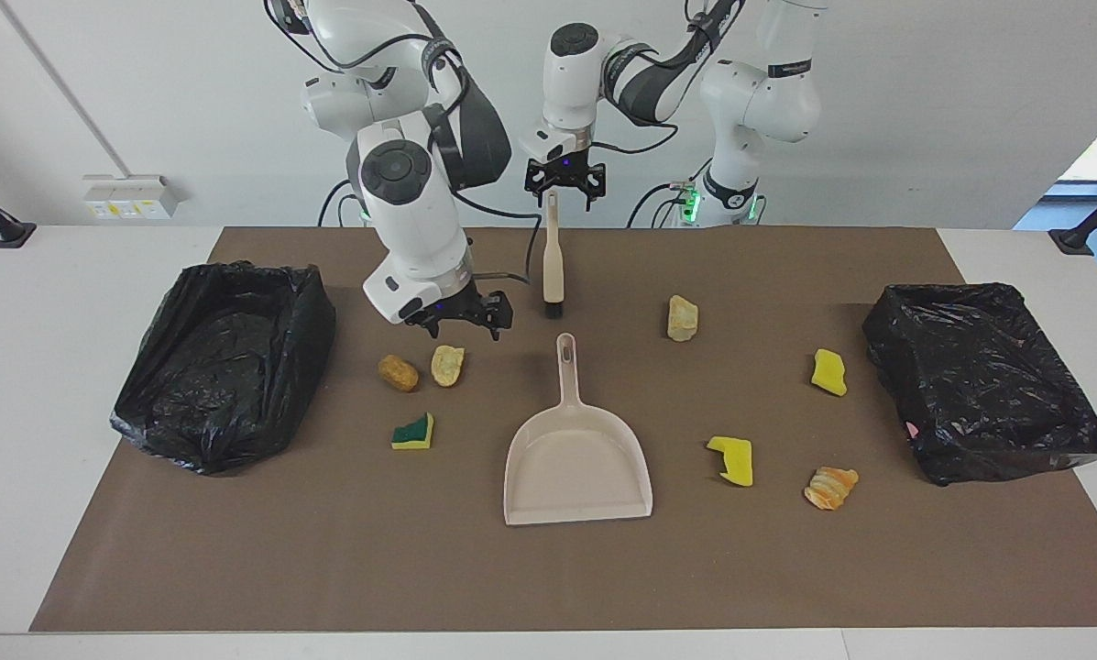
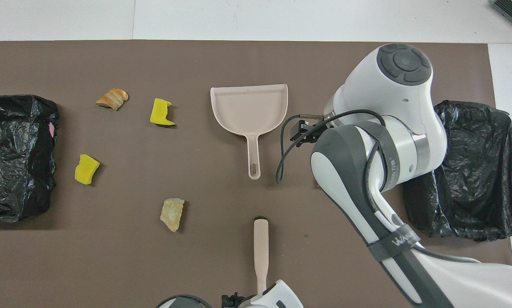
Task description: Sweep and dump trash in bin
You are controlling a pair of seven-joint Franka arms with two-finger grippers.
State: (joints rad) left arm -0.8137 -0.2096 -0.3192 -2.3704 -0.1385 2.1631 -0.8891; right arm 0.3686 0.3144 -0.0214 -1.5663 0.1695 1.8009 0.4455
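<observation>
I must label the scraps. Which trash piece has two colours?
The green-and-yellow sponge piece, beside the dustpan; every other scrap is one colour.

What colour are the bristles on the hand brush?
Black, below a beige handle; the hand brush shows them best in the facing view.

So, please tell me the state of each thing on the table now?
Brush: flat on the mat, not held.
Dustpan: flat, empty, not held.
Seven trash scraps: scattered on the mat, none swept.
Two bins: open, black-lined, no scraps visible inside.
Left end effector: open, over the brush handle's tip.
Right end effector: open, above the mat near two lumps.
</observation>
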